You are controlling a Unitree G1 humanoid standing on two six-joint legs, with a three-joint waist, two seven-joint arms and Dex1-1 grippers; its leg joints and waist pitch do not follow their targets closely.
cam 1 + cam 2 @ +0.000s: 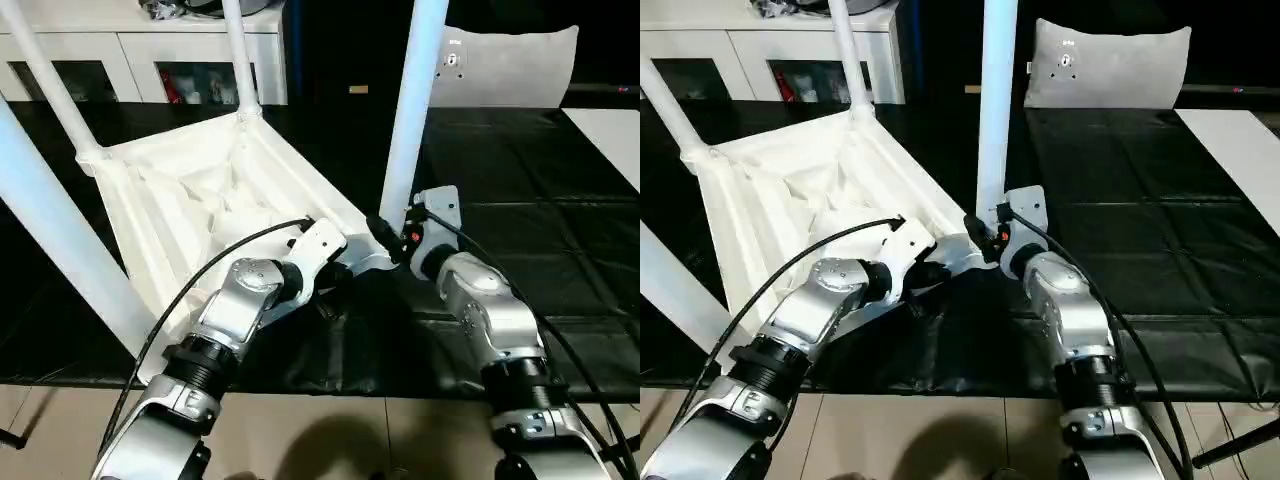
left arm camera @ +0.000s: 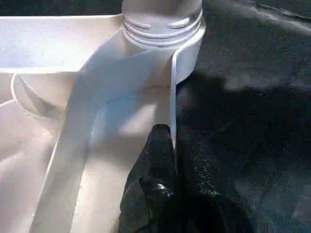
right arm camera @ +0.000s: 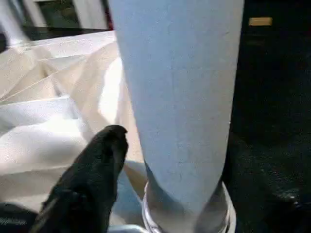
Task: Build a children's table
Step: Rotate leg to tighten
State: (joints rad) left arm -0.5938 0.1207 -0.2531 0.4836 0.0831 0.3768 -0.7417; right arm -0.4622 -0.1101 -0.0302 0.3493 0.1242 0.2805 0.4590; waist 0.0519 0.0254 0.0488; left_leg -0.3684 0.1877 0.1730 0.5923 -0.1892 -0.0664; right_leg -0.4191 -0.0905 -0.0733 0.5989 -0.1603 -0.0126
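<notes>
Currently I have the white plastic table top with ribbed underside (image 1: 200, 190) lying upside down on the black-covered work surface (image 1: 520, 210), legs standing in its corner sockets. Left gripper (image 2: 163, 141) is pinched narrow on the rim beside the near socket. Right gripper (image 3: 104, 145) flanks the long tapered white tubular leg (image 1: 412, 110) — jaw width I cannot tell. I judge seating of this leg is in hand — next, confirm it is fully home.

No readable text, number or brand stands on anything in these views. A small dark mark sits on the grey cushion (image 1: 1107, 64) at about one o'clock, too small to make out.
</notes>
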